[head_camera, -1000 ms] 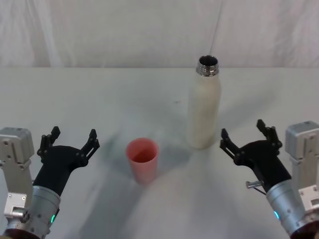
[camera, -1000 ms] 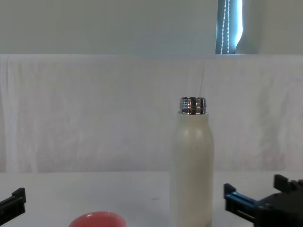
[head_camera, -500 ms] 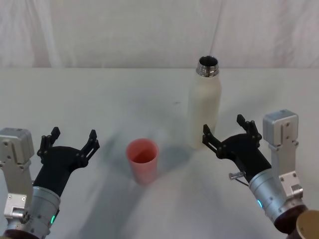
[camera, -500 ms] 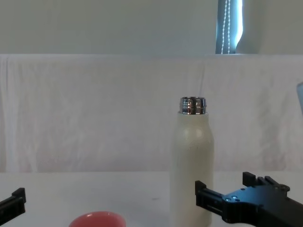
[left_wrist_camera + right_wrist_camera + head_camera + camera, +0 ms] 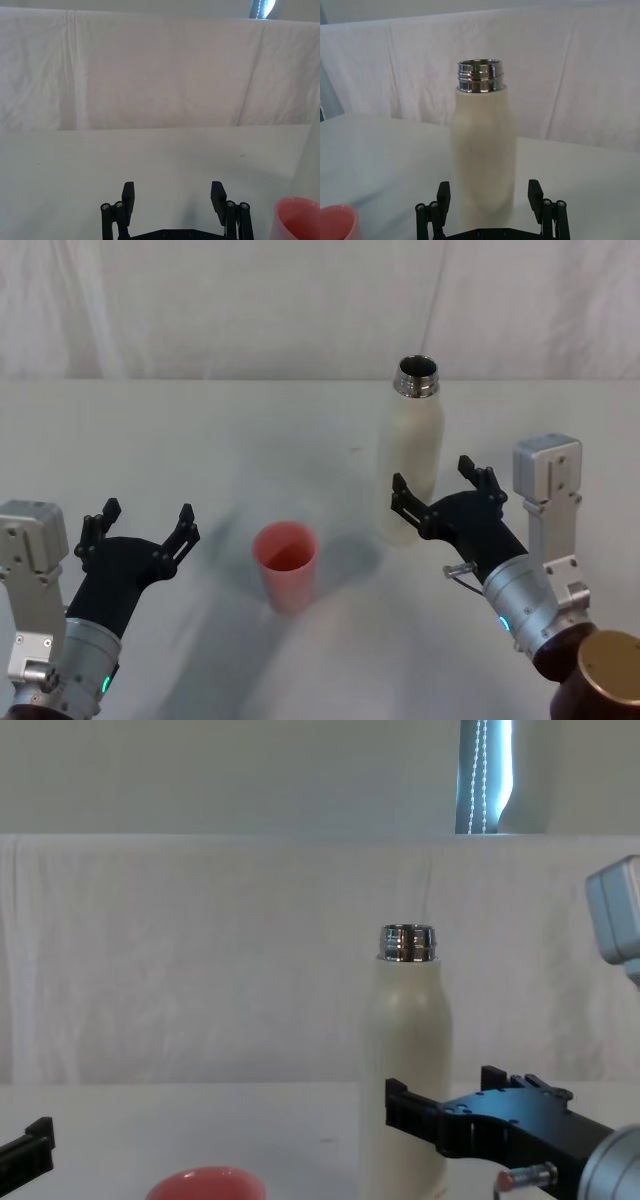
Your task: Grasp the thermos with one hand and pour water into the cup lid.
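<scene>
The cream-white thermos [image 5: 410, 455] stands upright on the white table, its chrome neck open at the top. The coral cup lid [image 5: 287, 560] stands upright to its front left. My right gripper [image 5: 432, 480] is open, low beside the thermos's lower body on the near right. In the right wrist view the thermos [image 5: 482, 150] stands just beyond the open right gripper [image 5: 489, 187], centred between the fingers, with no contact that I can see. My left gripper [image 5: 148, 512] is open near the front left, well apart from the cup lid [image 5: 297, 217].
A white cloth [image 5: 200, 300] hangs behind the table. In the chest view the thermos [image 5: 405, 1050] rises above the right gripper [image 5: 443, 1088], and the cup lid's rim [image 5: 205, 1185] shows at the bottom edge.
My right gripper has moved forward and to the left, from the front right up to the thermos's lower body. The left gripper, thermos and cup lid have not moved.
</scene>
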Controlling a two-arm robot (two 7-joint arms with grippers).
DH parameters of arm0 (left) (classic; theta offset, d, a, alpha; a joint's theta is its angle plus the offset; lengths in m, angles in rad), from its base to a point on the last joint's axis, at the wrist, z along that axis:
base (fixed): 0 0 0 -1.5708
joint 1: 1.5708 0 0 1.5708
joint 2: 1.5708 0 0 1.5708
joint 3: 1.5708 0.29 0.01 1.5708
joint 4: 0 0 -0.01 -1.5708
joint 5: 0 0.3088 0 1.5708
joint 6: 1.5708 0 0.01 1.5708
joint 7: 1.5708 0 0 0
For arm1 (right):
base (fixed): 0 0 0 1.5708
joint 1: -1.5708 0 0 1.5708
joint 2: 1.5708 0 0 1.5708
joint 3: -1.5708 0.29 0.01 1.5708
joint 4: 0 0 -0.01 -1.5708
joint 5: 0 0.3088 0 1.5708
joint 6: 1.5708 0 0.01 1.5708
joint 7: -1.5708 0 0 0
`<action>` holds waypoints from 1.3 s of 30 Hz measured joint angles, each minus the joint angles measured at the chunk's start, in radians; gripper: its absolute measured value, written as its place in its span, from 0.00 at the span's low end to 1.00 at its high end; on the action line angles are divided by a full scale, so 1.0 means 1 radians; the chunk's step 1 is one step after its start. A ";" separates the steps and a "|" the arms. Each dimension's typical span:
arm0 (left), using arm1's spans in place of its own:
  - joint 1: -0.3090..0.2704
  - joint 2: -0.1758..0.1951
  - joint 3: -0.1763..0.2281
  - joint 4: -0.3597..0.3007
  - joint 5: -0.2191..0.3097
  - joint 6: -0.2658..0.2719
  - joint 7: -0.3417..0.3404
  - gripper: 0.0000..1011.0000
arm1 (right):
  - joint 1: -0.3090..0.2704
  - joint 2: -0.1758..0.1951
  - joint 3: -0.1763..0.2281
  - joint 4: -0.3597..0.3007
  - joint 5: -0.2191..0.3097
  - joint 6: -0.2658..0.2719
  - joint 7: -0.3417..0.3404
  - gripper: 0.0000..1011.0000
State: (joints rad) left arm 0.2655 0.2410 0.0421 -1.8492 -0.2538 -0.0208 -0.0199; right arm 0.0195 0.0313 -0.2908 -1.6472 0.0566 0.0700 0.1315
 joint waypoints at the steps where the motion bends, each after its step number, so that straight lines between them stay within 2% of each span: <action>1: 0.000 0.000 0.000 0.000 0.000 0.000 0.000 0.99 | 0.006 -0.002 -0.002 0.005 -0.001 0.001 0.000 0.99; 26: 0.000 0.000 0.000 0.000 0.000 0.000 0.000 0.99 | 0.085 -0.027 -0.024 0.082 -0.024 0.010 -0.002 0.99; 39: 0.000 0.000 0.000 0.000 0.000 0.000 0.000 0.99 | 0.132 -0.048 -0.024 0.150 -0.024 0.006 -0.006 0.99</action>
State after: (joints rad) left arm 0.2655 0.2409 0.0422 -1.8492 -0.2538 -0.0207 -0.0199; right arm 0.1510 -0.0168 -0.3149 -1.4974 0.0321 0.0764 0.1254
